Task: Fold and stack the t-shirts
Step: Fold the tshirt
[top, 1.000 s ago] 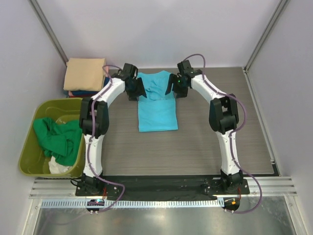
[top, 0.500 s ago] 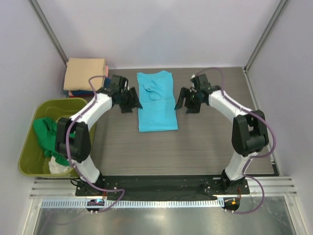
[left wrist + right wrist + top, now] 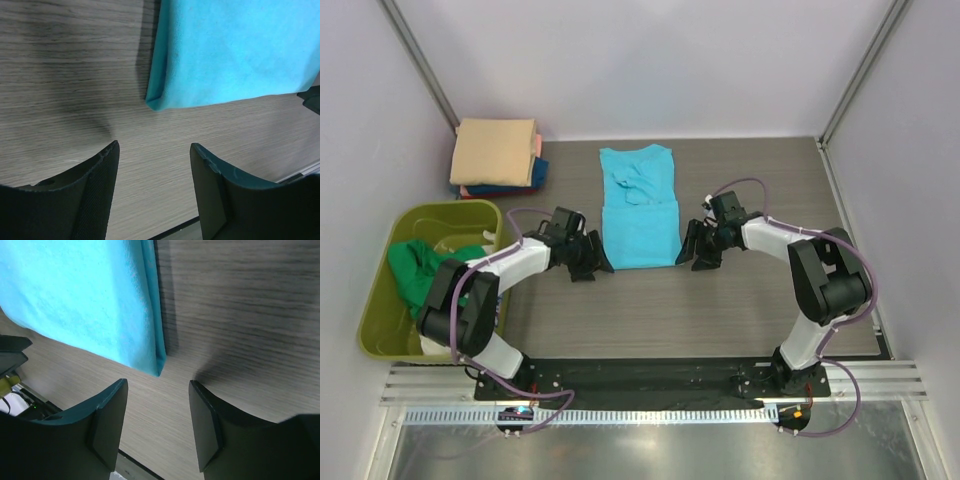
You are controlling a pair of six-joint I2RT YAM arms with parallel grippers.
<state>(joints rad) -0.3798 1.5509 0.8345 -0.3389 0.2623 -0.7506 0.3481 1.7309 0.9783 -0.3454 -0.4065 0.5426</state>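
A bright turquoise t-shirt (image 3: 638, 207) lies flat on the table's middle, folded into a long narrow strip with the collar at the far end. My left gripper (image 3: 592, 262) hovers open just outside its near left corner (image 3: 156, 104), nothing between the fingers. My right gripper (image 3: 697, 255) stands open beside the near right corner (image 3: 158, 371), also holding nothing. A stack of folded t-shirts (image 3: 496, 153), tan on top with dark blue and pink below, rests at the far left. A green t-shirt (image 3: 428, 275) and a white one (image 3: 432, 340) lie crumpled in the bin.
An olive-yellow plastic bin (image 3: 382, 318) stands at the table's left edge. White walls close in the sides and back. The wood-grain table (image 3: 750, 310) ends at a black strip and metal rail in front.
Both arms have drawn back from the shirt's collar end to its near corners, left arm on the left, right arm on the right. The right jaws have narrowed a little. The shirt lies unmoved.
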